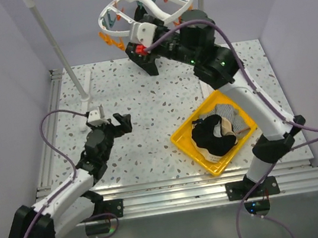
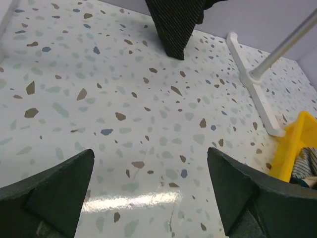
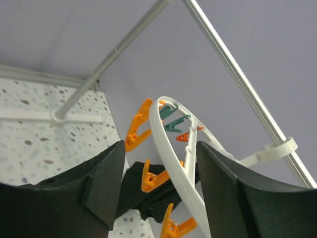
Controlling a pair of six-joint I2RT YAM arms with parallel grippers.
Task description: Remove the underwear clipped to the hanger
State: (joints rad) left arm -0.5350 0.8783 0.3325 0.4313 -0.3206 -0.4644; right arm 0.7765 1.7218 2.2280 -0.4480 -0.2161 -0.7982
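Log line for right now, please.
right gripper open, straddling hanger | black underwear clipped | left gripper open over table | yellow bin holds other underwear

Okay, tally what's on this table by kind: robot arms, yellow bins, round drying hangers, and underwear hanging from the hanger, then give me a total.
Robot arms: 2 (left arm, right arm)
Yellow bin: 1
Hanger: 1
Underwear hanging from the hanger: 1, black
Total: 5
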